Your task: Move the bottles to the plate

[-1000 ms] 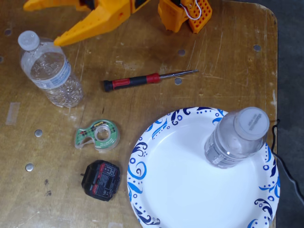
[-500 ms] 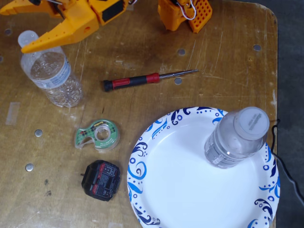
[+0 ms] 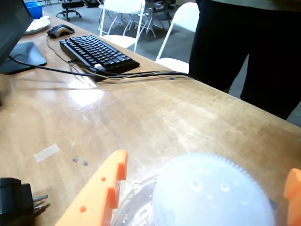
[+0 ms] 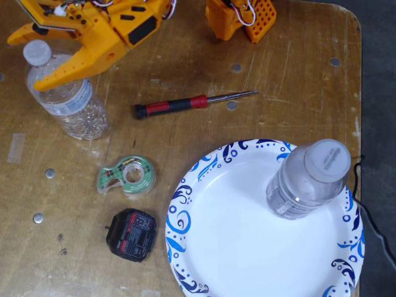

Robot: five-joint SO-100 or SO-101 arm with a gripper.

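Observation:
A crinkled clear bottle with a pale blue label (image 4: pixel 71 102) stands upright at the left of the wooden table. Its white cap (image 3: pixel 211 197) fills the bottom of the wrist view. My orange gripper (image 4: pixel 25 64) is open, with one finger on each side of the cap (image 3: pixel 207 169); small gaps show between fingers and cap. The second clear bottle (image 4: pixel 306 182) with a white cap stands upright on the right part of the white plate with blue swirls (image 4: pixel 216 247), far from the gripper.
A red-and-black screwdriver (image 4: pixel 185 104), a green tape dispenser (image 4: pixel 127 175) and a black plug (image 4: pixel 131 234) lie between the bottle and the plate. A keyboard (image 3: pixel 96 52), cables and a person in black (image 3: pixel 249 47) are at the table's far side.

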